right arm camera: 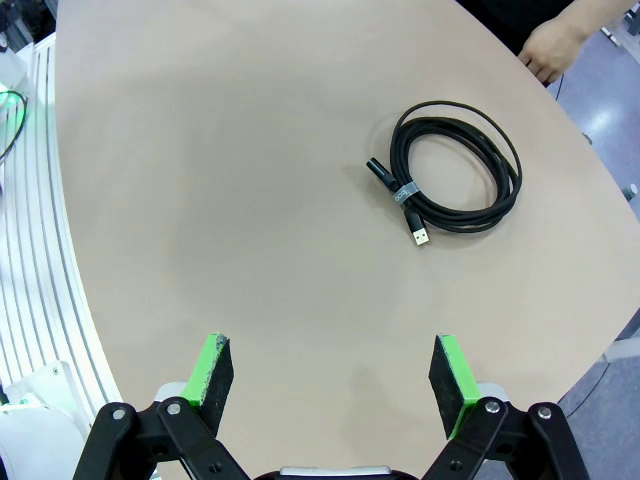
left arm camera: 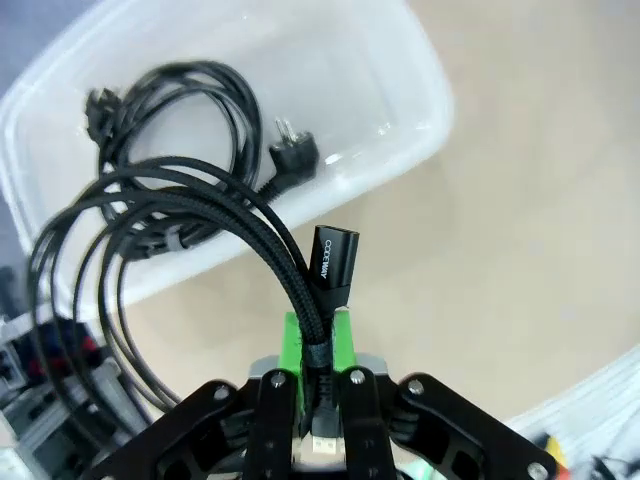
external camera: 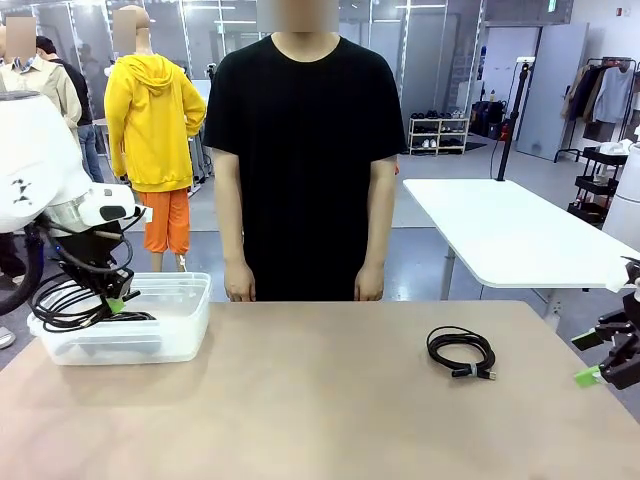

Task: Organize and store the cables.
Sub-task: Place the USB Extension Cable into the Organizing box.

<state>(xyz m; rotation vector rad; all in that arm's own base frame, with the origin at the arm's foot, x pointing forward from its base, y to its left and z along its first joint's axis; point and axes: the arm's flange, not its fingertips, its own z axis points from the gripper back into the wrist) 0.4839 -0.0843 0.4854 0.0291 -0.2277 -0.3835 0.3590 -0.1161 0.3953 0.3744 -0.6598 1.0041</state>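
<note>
Black braided cable coil (left arm camera: pixel 190 215) pinched tight between the green pads of the left gripper (left arm camera: pixel 318 345), loops dangling over the clear plastic storage bin (external camera: pixel 185 335) at the left edge of the front view. Hard to make out where one loop ends and the next starts. Inside the bin, upper left of the left wrist frame: another thin black power cord with a round plug (left arm camera: pixel 292 160). Second coiled black USB cable (right arm camera: pixel 455 172) flat on the tan tabletop (external camera: pixel 320 400), upper right of the right wrist frame, well apart from the right gripper (right arm camera: pixel 335 385), whose fingers stand wide with nothing between them. Right gripper partly cut off at the front view's right edge.
</note>
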